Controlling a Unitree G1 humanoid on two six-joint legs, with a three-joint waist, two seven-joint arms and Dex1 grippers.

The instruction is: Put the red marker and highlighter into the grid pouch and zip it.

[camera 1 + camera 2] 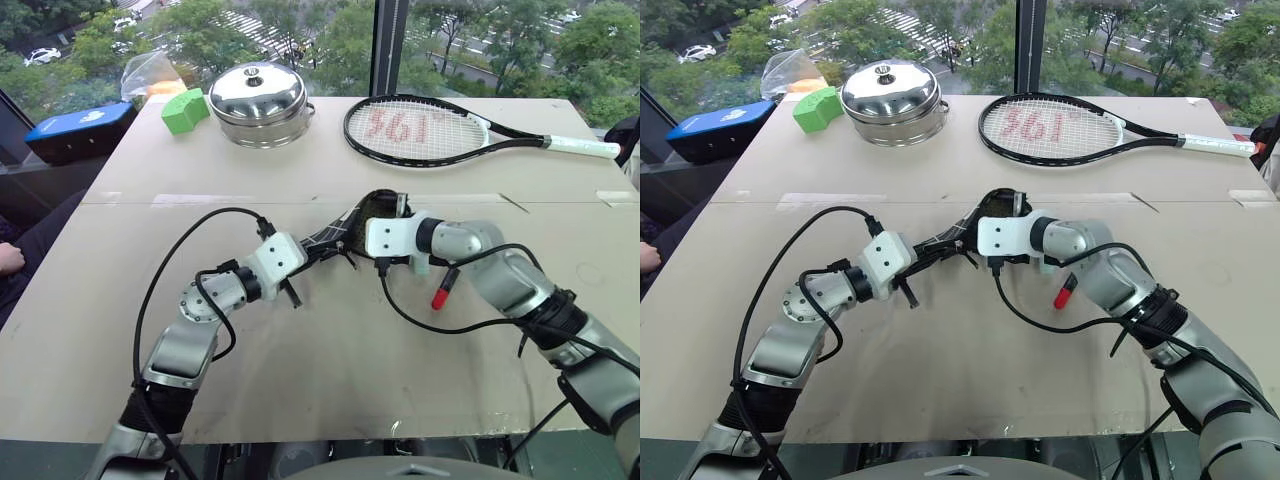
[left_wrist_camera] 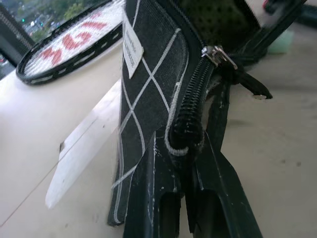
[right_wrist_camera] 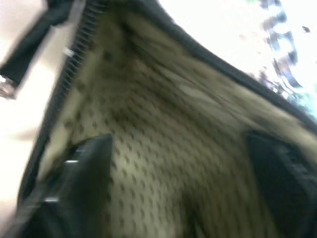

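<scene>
Black fabric crossed by white grid lines makes up the grid pouch (image 2: 148,94), held up off the tan surface (image 1: 330,350) near its middle, between the two arms. Its left end is pinched in the left tool (image 2: 185,198), whose two black fingers are clenched on the closed end of the zipper. From that wrist you can see a small white label (image 2: 132,47) sewn to the pouch's side; the print on it is too small to read. You also see the metal zipper slider with its black pull cord (image 2: 237,79) hanging loose. The right tool (image 3: 178,163) has its fingers spread wide and pushed into the pouch's open mouth, against the tan patterned lining (image 3: 163,129), which both wrists show. From the head views, the red marker (image 1: 441,288) lies on the surface just beside and under the right wrist, red cap toward the robot. A pale green bit close under that wrist may be the highlighter (image 1: 421,266), though I cannot be sure. Farther back lies a black tennis racket (image 1: 440,128) with "361" in red on its strings, beside a steel pot with a lid (image 1: 260,103), a green block (image 1: 184,110), a clear plastic bag (image 1: 150,70) and a blue case (image 1: 80,128).
</scene>
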